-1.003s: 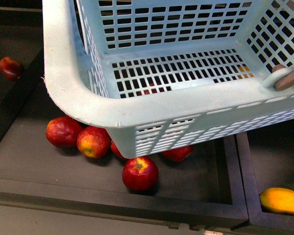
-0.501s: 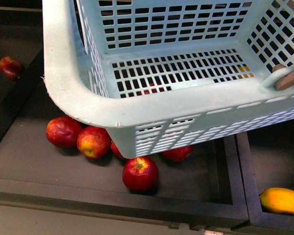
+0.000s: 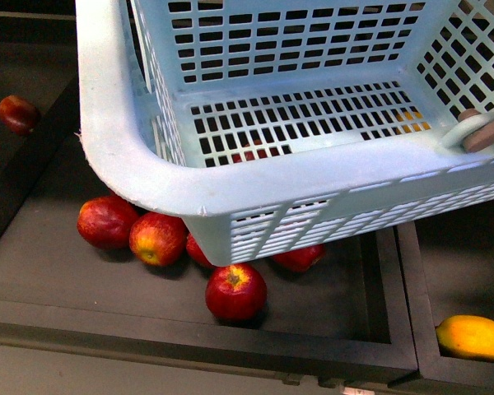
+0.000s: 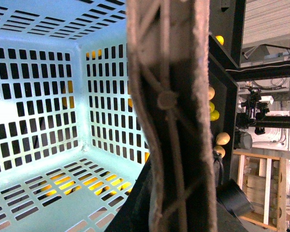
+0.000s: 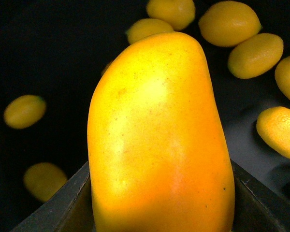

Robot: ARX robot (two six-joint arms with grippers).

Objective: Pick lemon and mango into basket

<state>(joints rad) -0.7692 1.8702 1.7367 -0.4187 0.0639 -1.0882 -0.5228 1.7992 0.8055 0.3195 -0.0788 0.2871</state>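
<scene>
The pale blue slotted basket (image 3: 230,185) hangs tilted above the bins and fills the upper front view; no fruit lies on its floor. Its mauve handle (image 3: 487,132) shows at the right. In the left wrist view my left gripper (image 4: 176,205) is shut on the basket's handle, with the basket's inside (image 4: 38,96) beside it. In the right wrist view my right gripper (image 5: 159,198) is shut on the mango (image 5: 159,135), held above a dark bin of several lemons (image 5: 229,22). Neither gripper shows in the front view.
Several red apples (image 3: 235,291) lie in a dark tray (image 3: 58,271) under the basket, and one more (image 3: 18,113) lies at the far left. An orange-yellow fruit (image 3: 473,337) lies in the bin at the bottom right. Dark dividers (image 3: 416,329) separate the bins.
The basket has shifted slightly to the right in the front view. The apples and the orange-yellow fruit at the bottom right have not moved.
</scene>
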